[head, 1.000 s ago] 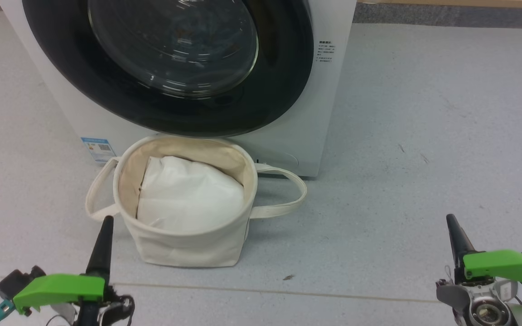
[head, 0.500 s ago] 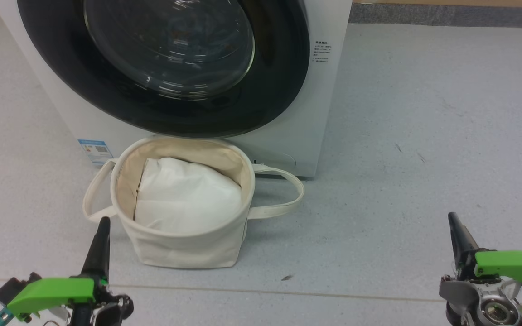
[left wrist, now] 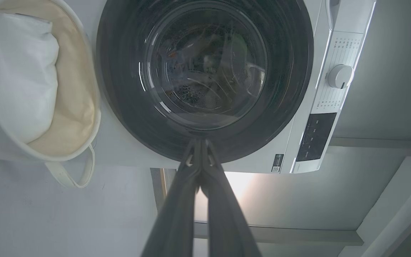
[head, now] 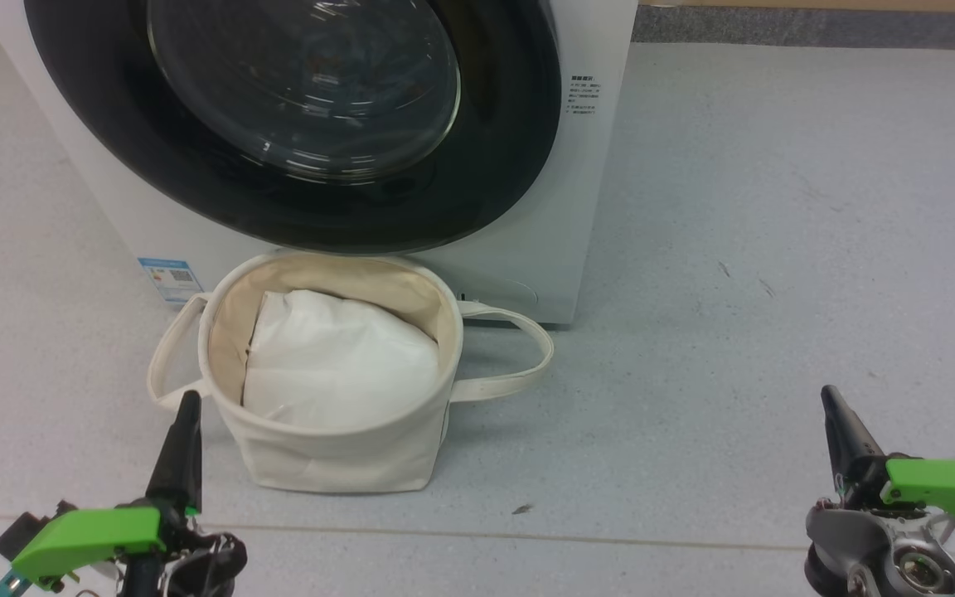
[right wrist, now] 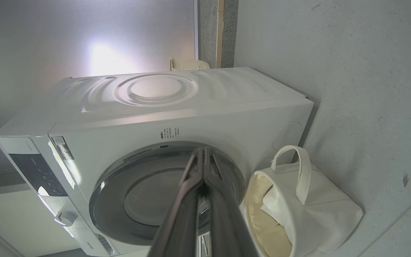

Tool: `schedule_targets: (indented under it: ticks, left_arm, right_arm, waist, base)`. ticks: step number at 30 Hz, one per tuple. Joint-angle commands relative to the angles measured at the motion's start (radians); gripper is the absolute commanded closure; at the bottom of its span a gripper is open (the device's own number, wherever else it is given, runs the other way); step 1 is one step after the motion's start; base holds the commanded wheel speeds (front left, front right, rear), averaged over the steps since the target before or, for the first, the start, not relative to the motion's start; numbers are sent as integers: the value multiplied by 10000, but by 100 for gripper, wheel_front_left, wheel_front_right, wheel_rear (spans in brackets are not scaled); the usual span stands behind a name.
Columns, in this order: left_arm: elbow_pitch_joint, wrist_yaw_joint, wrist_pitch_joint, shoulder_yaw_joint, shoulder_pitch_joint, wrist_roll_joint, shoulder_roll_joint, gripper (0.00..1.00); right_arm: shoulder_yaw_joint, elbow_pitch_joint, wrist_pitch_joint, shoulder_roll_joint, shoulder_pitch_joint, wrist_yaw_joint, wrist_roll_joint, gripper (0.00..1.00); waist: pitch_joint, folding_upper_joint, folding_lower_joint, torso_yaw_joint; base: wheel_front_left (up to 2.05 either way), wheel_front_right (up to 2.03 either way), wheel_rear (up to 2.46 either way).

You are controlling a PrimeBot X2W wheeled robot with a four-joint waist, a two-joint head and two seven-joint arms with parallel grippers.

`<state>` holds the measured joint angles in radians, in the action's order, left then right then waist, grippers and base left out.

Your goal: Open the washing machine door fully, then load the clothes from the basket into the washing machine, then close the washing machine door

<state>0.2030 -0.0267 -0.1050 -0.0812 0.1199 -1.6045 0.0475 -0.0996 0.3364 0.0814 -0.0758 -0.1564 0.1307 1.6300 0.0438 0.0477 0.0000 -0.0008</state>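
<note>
The washer [head: 585, 207] stands at the top of the head view, and its door [head: 494, 166] is closed flat against the front. The black ring reaches nearly to the washer's right edge. Behind the glass, in the left wrist view, there is a dim bluish shape with small orange marks. It looks like the clothes [left wrist: 182, 66], but reflections make this uncertain.

The basket [head: 336, 452] stands on the floor [head: 776, 249] right before the washer, and its back rim lies just under the door's lower edge. Inside it a white cloth [head: 336, 365] shows. One handle [head: 531, 365] loops out to the right and the other [head: 158, 365] to the left.

The left gripper [head: 187, 402] is clenched with its fingers pressed together, and it grasps nothing. Its tip is just beside the basket's left front edge, near the left handle. The right gripper [head: 830, 396] is also clenched and empty, and it is well apart from the basket.

A wide stretch of grey floor lies between the basket and the right gripper and goes on along the washer's right side. A thin seam [head: 610, 541] crosses the floor just before the basket, with a small dark speck [head: 523, 508] near it.
</note>
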Motion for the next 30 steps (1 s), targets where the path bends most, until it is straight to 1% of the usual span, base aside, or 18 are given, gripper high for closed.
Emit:
schedule_targets:
  ticks: [1,30]
  left_arm:
    - [-376,5,-61,-362,108,-15,42,100]
    - [-376,5,-63,-365,109,-12,39,100]
  right_arm:
    - [189,-385,49,-49,-111,0,78,100]
    - [444,-407,-143,-232,-92,0,304,100]
  waist:
    - [0,0,0,1]
    - [0,0,0,1]
  base:
    - [0,0,0]
    - [0,0,0]
